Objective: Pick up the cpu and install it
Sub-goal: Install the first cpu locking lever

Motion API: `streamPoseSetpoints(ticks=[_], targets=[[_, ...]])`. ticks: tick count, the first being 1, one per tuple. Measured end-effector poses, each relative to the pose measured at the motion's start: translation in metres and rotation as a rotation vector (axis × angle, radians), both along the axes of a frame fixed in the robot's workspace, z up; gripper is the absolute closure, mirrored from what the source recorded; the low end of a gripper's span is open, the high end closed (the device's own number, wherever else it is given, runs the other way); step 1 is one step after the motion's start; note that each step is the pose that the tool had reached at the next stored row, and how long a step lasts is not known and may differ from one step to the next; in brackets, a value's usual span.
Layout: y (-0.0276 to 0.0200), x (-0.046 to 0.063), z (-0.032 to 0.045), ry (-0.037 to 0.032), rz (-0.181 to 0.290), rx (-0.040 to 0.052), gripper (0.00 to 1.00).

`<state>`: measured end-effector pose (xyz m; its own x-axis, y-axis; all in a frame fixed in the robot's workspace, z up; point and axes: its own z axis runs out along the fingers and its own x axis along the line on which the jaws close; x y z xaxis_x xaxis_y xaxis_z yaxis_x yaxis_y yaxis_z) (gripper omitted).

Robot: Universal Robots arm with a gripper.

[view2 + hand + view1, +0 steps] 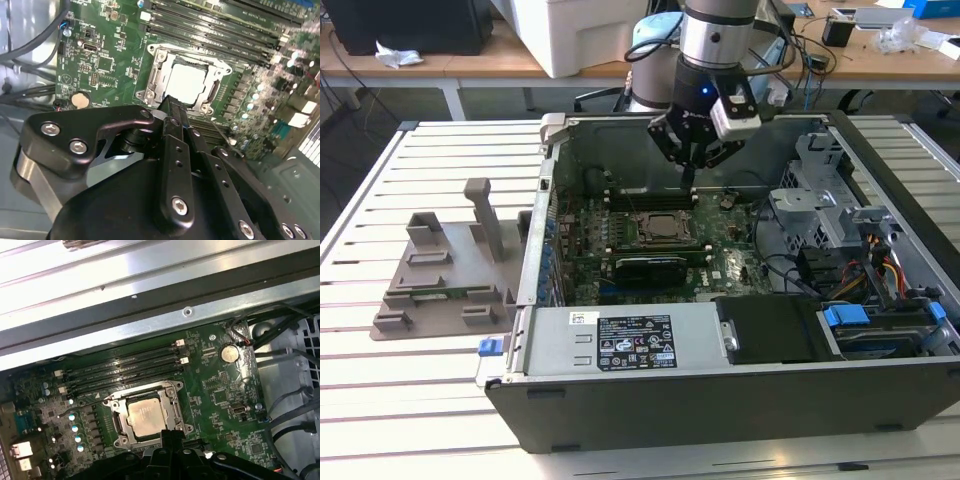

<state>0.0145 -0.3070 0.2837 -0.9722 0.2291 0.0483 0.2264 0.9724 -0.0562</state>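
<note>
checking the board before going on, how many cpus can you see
1. The cpu sits inside the socket frame on the motherboard, with the gripper above it. Others could lie hidden elsewhere in the case.

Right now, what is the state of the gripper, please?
Gripper: jaws shut, holding nothing; it hangs above the cpu, which sits in the socket frame.

The cpu point(145, 417) has a shiny silver metal top, seated in a dull metal socket frame point(148, 414). The pincer point(172, 107) is matt black metal with bright screws; the motherboard point(215, 390) is glossy green.
</note>
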Motion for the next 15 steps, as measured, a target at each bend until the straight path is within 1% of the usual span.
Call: streamPoseSetpoints(ticks=[7,8,9,10,11,13,14,15], targets=[[0.0,0.0,0.0,-0.0001,0.107,0.0007,0.89],[0.0001,0.0,-0.0001,-0.0006,0.132,0.0084,0.89],[0.0,0.0,0.0,-0.0018,0.151,0.0282,0.89],[0.0,0.0,0.0,-0.0022,0.165,0.0377,0.89],[0.0,0.0,0.0,-0.0023,0.179,0.0414,0.89],[0.0001,0.0,-0.0001,-0.0018,0.221,0.0459,0.89],[-0.0001,0.0,0.0,-0.0017,0.247,0.0507,0.89],[0.0,0.0,-0.0001,-0.0022,0.264,0.0579,0.89]])
